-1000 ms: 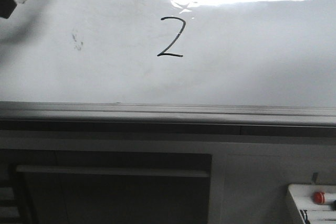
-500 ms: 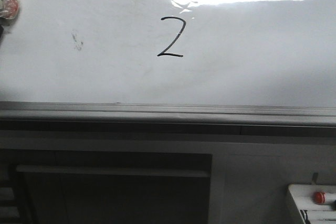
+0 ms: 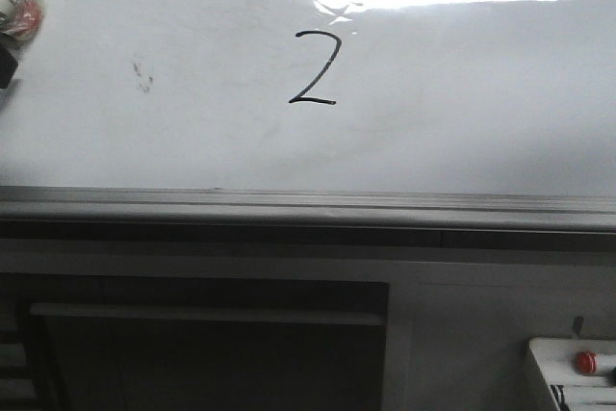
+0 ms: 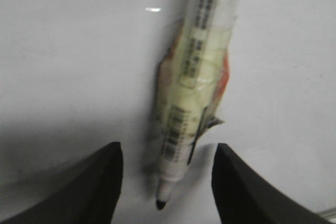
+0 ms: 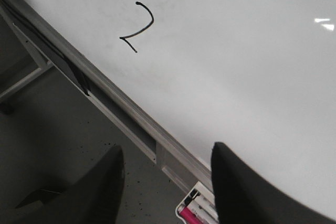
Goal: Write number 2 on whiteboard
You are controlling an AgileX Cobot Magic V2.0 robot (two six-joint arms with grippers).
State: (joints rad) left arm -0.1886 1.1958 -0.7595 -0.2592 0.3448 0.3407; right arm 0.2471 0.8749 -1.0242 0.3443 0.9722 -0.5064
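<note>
Marker (image 4: 191,93) top cut off between spread left fingers (image 4: 100,177), right fingers (image 5: 231,182) spread, empty.

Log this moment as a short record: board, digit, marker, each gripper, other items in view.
whiteboard: glossy white, light glare near its top, grey rail along the bottom
number 2: complete, thin black strokes, upper middle of the board
smudge marks: faint, left of the digit
marker: taped around its body, dark tip uncapped, lies between the left fingers with gaps either side
left gripper: open, at the board's upper left edge
right gripper: open, empty, above the rail
pen tray: lower right, below the board
</note>
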